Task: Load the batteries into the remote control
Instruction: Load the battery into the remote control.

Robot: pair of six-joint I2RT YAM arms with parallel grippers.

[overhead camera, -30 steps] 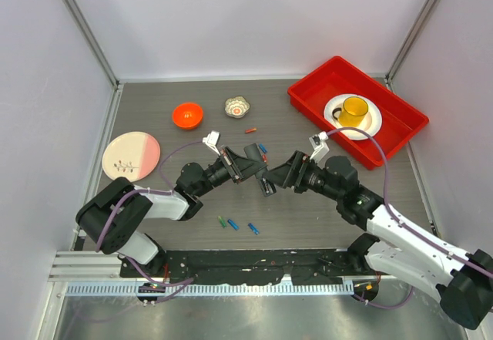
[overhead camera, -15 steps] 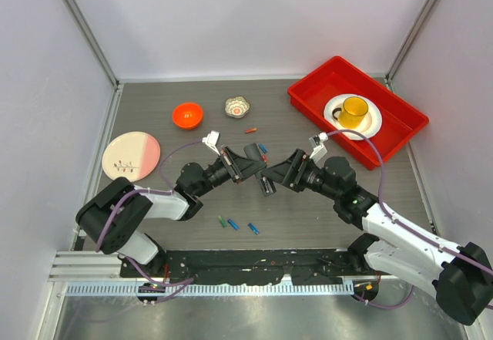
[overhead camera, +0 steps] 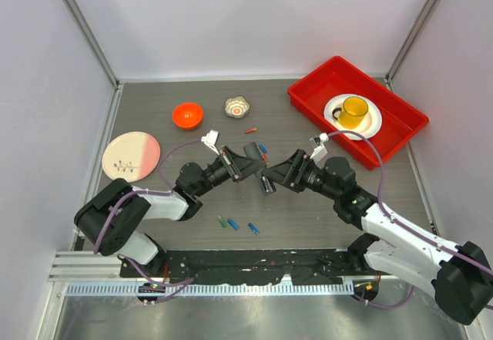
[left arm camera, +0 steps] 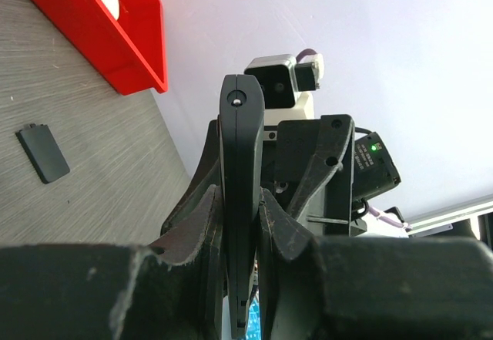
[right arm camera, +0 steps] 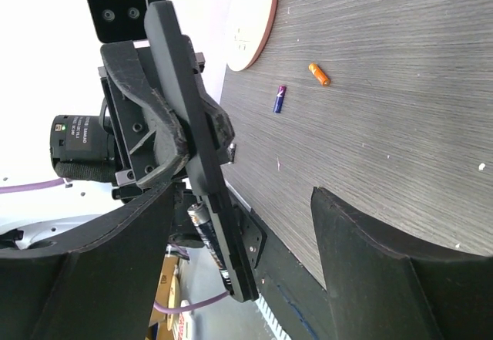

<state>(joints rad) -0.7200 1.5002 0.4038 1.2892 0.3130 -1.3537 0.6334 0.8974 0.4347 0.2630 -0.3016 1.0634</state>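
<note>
My left gripper [overhead camera: 245, 163] is shut on the black remote control [overhead camera: 253, 157] and holds it edge-up above the table; the fingers [left arm camera: 202, 224] clamp its sides. In the right wrist view the remote [right arm camera: 185, 124] shows a dark battery [right arm camera: 202, 230] lying in its open back. My right gripper [overhead camera: 271, 176] is open and empty, its jaws spread wide around the remote's lower end [right arm camera: 246, 201]. Loose batteries lie on the table: green [overhead camera: 222, 221], blue [overhead camera: 233, 224], blue [overhead camera: 253, 229], red [overhead camera: 250, 130], and an orange one [right arm camera: 319, 73].
The black battery cover [left arm camera: 44, 153] lies on the table below the grippers. A pink-and-white plate [overhead camera: 131, 155] with a printed pattern is at the left. An orange bowl [overhead camera: 187, 114] and a small patterned bowl [overhead camera: 237, 106] stand behind. A red tray [overhead camera: 308, 93] holds a yellow cup.
My right gripper has shifted a little to the left, closer to the remote. The left gripper and the remote have stayed in place.
</note>
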